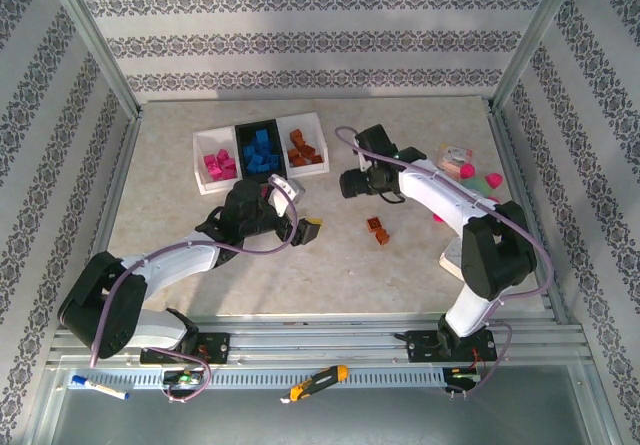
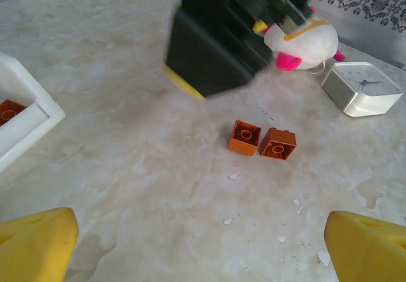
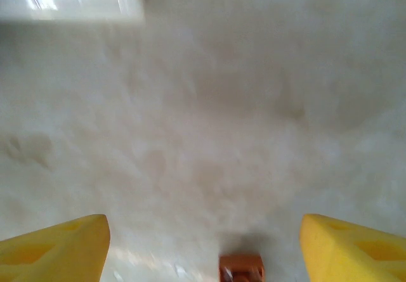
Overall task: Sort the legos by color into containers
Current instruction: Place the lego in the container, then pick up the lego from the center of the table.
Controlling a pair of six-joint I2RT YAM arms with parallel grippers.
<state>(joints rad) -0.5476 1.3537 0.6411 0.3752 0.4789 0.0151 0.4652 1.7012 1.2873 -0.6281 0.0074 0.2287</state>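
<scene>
Three trays filled by colour, two bricks loose on the bench

In the upper left-centre of the top view the containers stand in a row. The left white tray (image 1: 212, 143) holds the magenta-pink legos (image 1: 220, 165), the black tray (image 1: 248, 133) between holds the blue legos (image 1: 260, 152), and the right white tray (image 1: 300, 123) holds brown-orange legos (image 1: 303, 150). Two loose brown-orange bricks (image 1: 377, 229) lie side by side on the bare bench (image 1: 180, 215), right of centre and well apart from the trays. The left tool (image 1: 308, 229) sits just left of them, its yellow fingers (image 2: 35, 244) spread wide and holding nothing. The right tool (image 1: 348, 183) hangs just above them in the frame, its fingers (image 3: 355, 247) spread too. An orange brick (image 3: 241, 269) shows low between them, untouched. At mid right, the white clock (image 2: 361, 89) has a face too small to read, and so is the print on the packet (image 1: 455, 155).
</scene>
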